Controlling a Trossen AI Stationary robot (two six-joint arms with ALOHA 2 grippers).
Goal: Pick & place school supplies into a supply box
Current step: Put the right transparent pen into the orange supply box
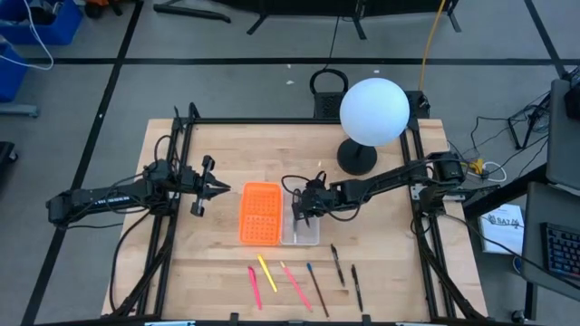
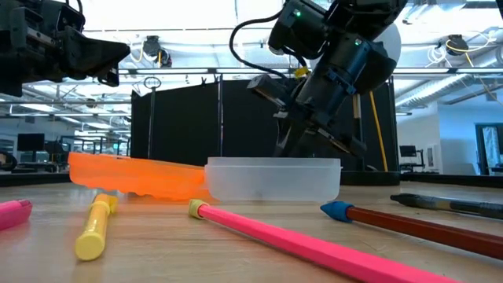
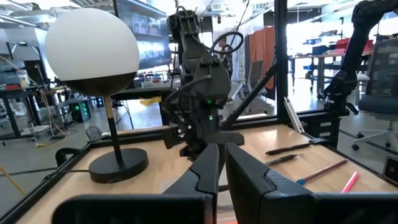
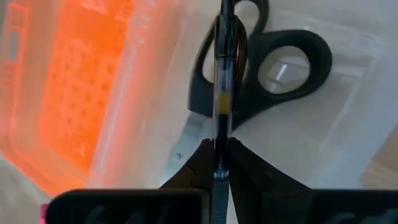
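Observation:
The supply box lies open mid-table, its orange half (image 1: 260, 214) beside its clear tray (image 1: 302, 231). Black-handled scissors (image 4: 273, 68) lie flat in the clear tray. My right gripper (image 1: 304, 206) hangs over that tray, shut on a clear-barrelled black pen (image 4: 221, 93). Several more pens and pencils lie flat near the table's front edge, among them a yellow one (image 1: 266, 272), a pink one (image 1: 295, 283) and a black one (image 1: 336, 263). My left gripper (image 1: 222, 188) waits shut, left of the orange half and above the table. My right gripper pinches the pen's barrel (image 4: 219, 140) between its two fingers. The fingers slant down from the table's right side, and the pen runs along them, sticking out ahead over the scissors' handles. I cannot tell whether its far end touches the scissors or the tray.
A white globe lamp (image 1: 373, 110) on a black base (image 1: 356, 158) stands at the back, just behind my right arm. Black frame rails (image 1: 172, 226) run along the table's left and right sides. Bare wood lies between the box and the row of pens.

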